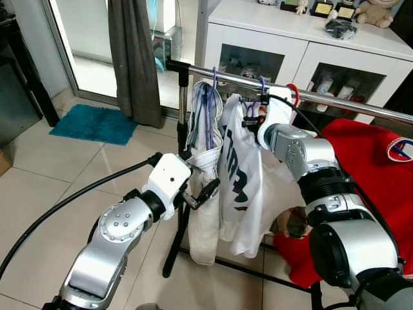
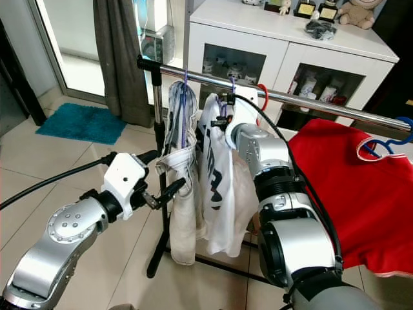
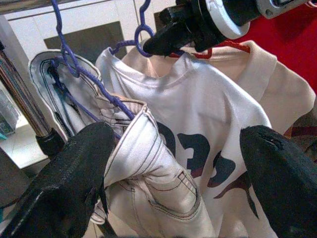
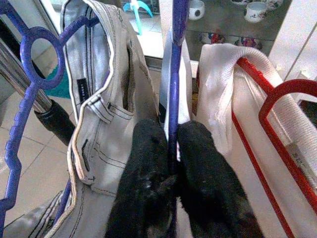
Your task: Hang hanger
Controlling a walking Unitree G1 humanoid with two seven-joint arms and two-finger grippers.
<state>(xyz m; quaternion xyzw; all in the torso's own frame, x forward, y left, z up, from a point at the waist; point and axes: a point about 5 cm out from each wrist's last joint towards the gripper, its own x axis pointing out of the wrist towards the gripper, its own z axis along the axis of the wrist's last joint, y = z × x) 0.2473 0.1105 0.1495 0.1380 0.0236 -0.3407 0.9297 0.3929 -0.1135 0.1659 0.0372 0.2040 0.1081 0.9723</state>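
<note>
Up on the steel rail [image 1: 335, 101], two purple plastic hangers [image 4: 174, 74] and one red hanger [image 4: 277, 94]; right gripper [image 4: 172, 148] pinches a purple one, left gripper [image 3: 173, 168] spread wide beside white jeans [image 1: 201, 187].

rail [image 1: 361, 106] cut off at right edge, red shirt [image 1: 368, 161] partly behind right arm

A teal mat [image 1: 94, 123] lies on the tiled floor [image 1: 45, 187] beside a grey curtain [image 1: 134, 58]. Behind stands a white cabinet [image 1: 303, 45] with glass doors; a teddy bear [image 1: 374, 12] and small trophies [image 1: 321, 8] sit on top.
</note>
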